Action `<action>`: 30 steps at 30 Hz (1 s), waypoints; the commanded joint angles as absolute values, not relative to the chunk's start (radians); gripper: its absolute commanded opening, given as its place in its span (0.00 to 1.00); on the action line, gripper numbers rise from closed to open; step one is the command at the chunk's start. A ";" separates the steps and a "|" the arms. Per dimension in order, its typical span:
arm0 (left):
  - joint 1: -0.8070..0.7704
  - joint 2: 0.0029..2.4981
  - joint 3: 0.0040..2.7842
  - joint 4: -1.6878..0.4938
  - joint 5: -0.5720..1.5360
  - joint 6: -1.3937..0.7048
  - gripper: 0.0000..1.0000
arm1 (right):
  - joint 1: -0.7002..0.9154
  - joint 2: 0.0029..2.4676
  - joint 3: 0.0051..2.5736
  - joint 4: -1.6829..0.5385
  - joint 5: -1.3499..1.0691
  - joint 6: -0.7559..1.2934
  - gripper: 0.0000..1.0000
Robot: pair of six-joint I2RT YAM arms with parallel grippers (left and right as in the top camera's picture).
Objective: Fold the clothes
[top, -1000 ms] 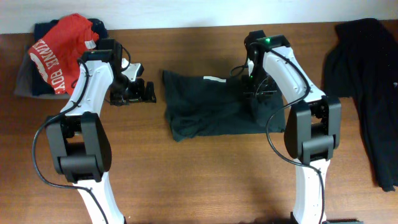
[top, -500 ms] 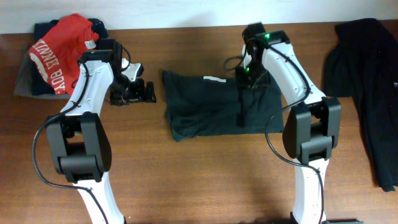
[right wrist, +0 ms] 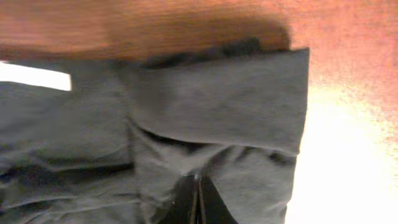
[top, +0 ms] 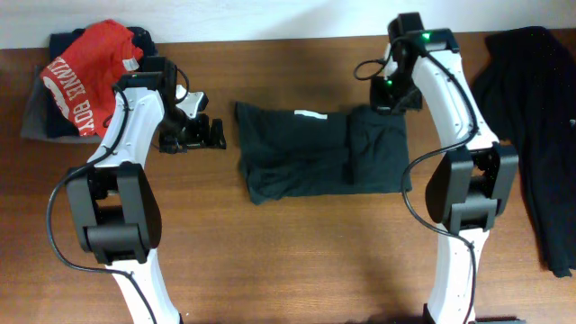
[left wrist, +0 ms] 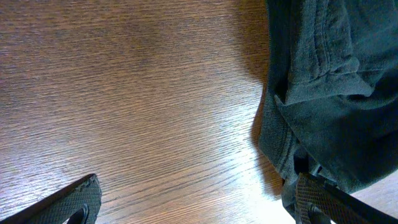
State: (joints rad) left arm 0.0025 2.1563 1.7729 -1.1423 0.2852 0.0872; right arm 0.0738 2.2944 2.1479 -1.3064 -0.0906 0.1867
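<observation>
Folding in progress: large black cotton T-shirt point(top: 306, 153) lies rumpled in a wide band on the brown wooden table point(top: 297, 243), its long axis running left to right between the two arms, small white neck label point(top: 312, 114) at its far edge. The shirt's right end is lapped over toward the middle. Right gripper point(right wrist: 196, 199) hangs above the shirt's far right corner, fingers pressed together, apparently on nothing. Left gripper point(top: 220, 135), fingers spread wide, lies low just beside the shirt's left edge, pointing down at the bare table. It looks the nearer claw for the left-end fold.
</observation>
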 commanded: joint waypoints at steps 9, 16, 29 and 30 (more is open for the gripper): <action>0.009 2.150 1.792 -1.144 0.300 0.107 0.99 | 0.086 2.304 1.920 -1.016 -0.149 0.239 0.04; 0.009 2.150 1.792 -1.143 0.300 0.107 0.99 | 0.086 2.344 1.857 -0.816 -0.226 0.245 0.04; 0.009 2.150 1.792 -1.144 0.300 0.107 0.99 | 0.076 2.249 2.208 -1.211 -0.225 0.200 0.05; 0.009 2.150 1.792 -1.144 0.300 0.107 0.99 | 0.076 2.244 2.246 -1.271 -0.225 0.173 0.09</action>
